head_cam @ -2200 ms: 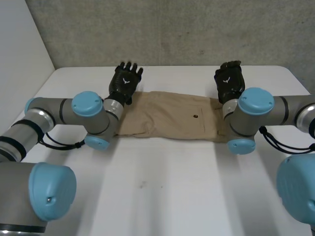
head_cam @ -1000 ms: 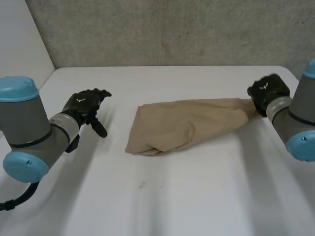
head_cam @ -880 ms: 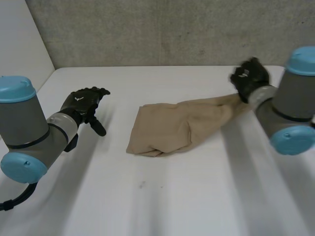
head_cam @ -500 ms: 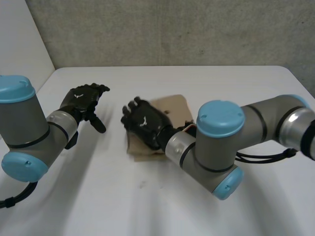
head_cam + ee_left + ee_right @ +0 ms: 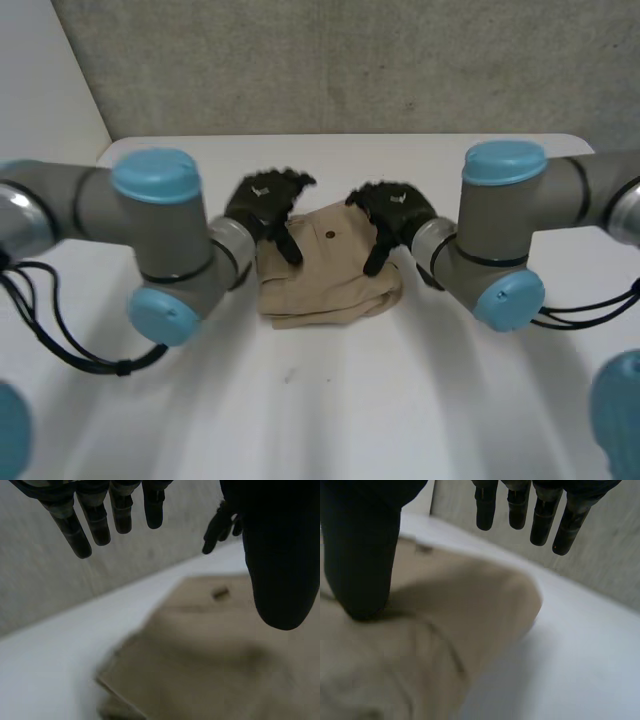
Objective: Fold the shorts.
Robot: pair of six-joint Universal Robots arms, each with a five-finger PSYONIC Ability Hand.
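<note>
Tan shorts (image 5: 325, 285) lie folded into a compact bundle in the middle of the white counter (image 5: 330, 410), with a small dark button (image 5: 330, 235) showing on the top layer. The bundle's near edge is rumpled and thick.

The left hand (image 5: 262, 198) hovers at the far left corner of the bundle. It is released: the fingers (image 5: 100, 525) are straight and spread, the thumb hangs down over the cloth, and nothing is grasped.

The right hand (image 5: 398, 212) is at the far right corner, also released. In the right wrist view its fingers (image 5: 542, 520) are straight and off the cloth, and the thumb tip is down on or just above the top layer; contact can't be told for sure.

The two hands are near each other, apart, with the button between them. Both arms reach in from the sides, elbows out. A grey wall (image 5: 330, 60) stands behind the counter.
</note>
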